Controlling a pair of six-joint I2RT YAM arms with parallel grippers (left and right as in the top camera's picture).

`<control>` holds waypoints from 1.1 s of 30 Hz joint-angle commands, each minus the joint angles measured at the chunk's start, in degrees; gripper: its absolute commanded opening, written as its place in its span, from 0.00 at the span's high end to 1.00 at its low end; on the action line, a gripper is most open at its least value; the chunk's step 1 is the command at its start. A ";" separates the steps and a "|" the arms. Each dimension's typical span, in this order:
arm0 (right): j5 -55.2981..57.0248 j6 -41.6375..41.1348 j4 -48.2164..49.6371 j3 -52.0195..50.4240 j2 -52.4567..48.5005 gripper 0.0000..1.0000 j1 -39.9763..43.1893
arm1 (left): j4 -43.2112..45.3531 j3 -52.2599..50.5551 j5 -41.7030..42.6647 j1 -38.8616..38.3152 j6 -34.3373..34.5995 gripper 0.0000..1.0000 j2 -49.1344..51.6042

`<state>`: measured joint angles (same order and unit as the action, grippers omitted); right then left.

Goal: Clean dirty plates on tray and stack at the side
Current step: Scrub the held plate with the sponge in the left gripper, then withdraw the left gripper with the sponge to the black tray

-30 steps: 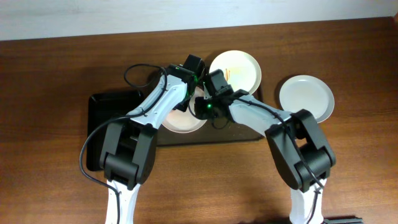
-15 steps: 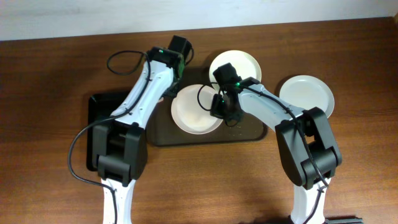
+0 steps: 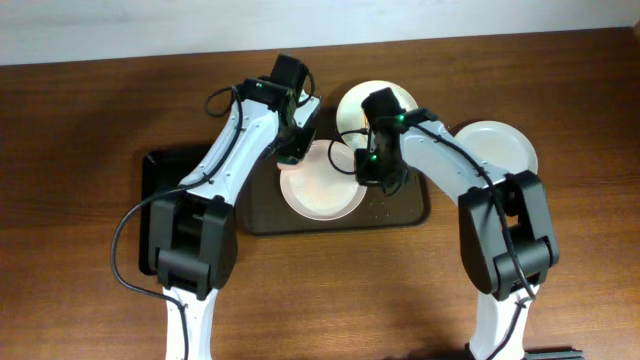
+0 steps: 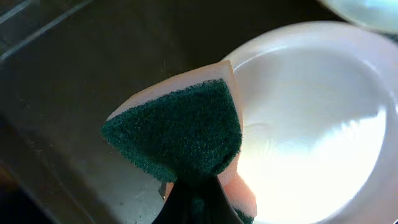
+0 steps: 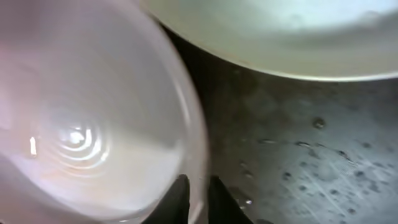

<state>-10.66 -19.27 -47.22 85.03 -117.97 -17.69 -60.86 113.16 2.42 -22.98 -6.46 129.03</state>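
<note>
A white plate (image 3: 320,185) lies on the dark brown tray (image 3: 400,212). My right gripper (image 3: 368,165) is shut on its right rim; in the right wrist view the rim (image 5: 198,168) runs between the two dark fingers of the gripper (image 5: 198,190). My left gripper (image 3: 295,140) is shut on a green and pink sponge (image 4: 177,130) and holds it just over the plate's (image 4: 311,124) back left edge. A second plate (image 3: 378,105) with orange streaks sits at the tray's back, partly hidden by the right arm. A third plate (image 3: 495,152) lies on the table to the right.
A smaller glossy black tray (image 3: 160,180) lies to the left of the brown tray. The brown tray's surface (image 5: 311,155) is wet and speckled to the right of the held plate. The second plate's rim (image 5: 280,31) is close behind the right gripper.
The left gripper pulled back off the plate, then came back to its back left edge with the sponge. The right gripper and the plate have shifted a little to the right.
</note>
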 commanded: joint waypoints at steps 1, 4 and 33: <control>-1.53 0.57 1.18 -0.61 -0.68 0.85 -0.35 | 0.39 -0.63 0.17 0.15 -0.96 1.00 -1.60; -0.85 -2.25 1.42 -1.27 -3.41 0.86 -0.35 | 0.46 -0.63 0.20 0.09 -0.94 1.00 -1.60; -4.39 0.02 -2.03 -0.57 -4.00 0.96 0.13 | -13.42 -2.86 -10.10 14.86 10.08 1.00 -21.55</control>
<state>-15.14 -26.17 -49.12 85.06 -120.81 -17.98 -70.41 108.77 -16.29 -17.41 2.87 117.49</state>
